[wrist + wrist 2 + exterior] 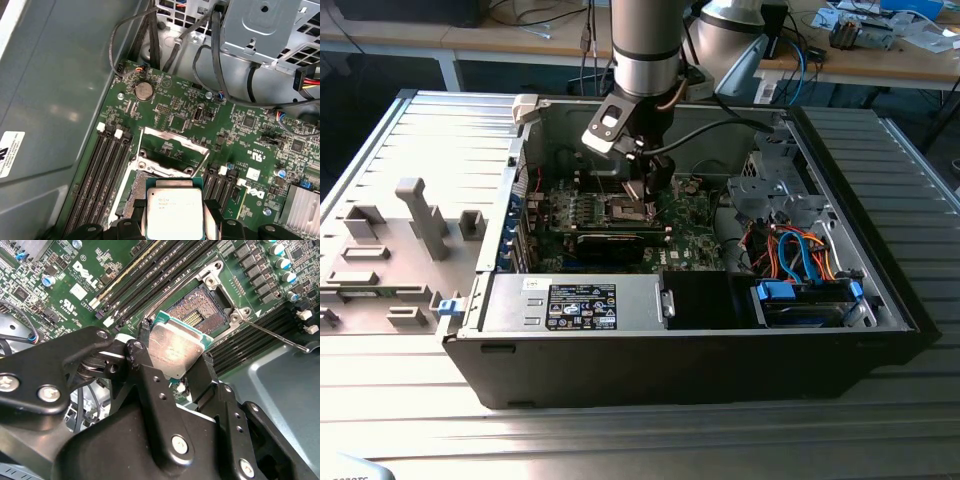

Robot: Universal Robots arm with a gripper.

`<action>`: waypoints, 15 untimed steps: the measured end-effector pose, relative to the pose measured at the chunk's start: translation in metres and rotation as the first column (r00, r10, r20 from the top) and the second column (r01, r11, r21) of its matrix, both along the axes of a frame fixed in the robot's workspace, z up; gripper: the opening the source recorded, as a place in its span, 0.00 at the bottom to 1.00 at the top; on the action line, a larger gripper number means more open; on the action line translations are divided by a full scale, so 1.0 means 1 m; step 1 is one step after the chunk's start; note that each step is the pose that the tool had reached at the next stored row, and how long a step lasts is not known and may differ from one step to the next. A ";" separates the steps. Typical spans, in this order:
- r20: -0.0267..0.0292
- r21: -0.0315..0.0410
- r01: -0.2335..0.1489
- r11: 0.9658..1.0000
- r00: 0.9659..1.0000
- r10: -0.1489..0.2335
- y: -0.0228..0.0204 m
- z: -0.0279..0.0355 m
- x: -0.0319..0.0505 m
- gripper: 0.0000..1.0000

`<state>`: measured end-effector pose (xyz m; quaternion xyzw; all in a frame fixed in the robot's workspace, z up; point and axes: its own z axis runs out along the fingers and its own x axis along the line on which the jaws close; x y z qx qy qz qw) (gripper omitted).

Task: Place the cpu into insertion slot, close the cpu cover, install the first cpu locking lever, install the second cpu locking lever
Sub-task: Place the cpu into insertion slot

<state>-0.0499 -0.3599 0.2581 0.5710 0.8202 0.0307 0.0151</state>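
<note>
The cpu, a flat square chip with a scuffed dull-silver top and a green edge, is clamped between the fingers of the gripper and held over the insertion slot, not yet seated. The cpu cover is seen swung open beyond the socket. A thin locking lever is left free beside it, and memory slots are ranged alongside.

The gripper holds the cpu by two sides, with its shiny grey top facing up. The cpu hangs just over the insertion slot. Past it, the cpu cover stands open on the green board. A round silver battery lies farther off.
</note>
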 end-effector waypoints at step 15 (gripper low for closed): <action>0.000 0.000 0.023 1.000 1.000 -0.023 0.0000 -0.0009 0.0000 0.54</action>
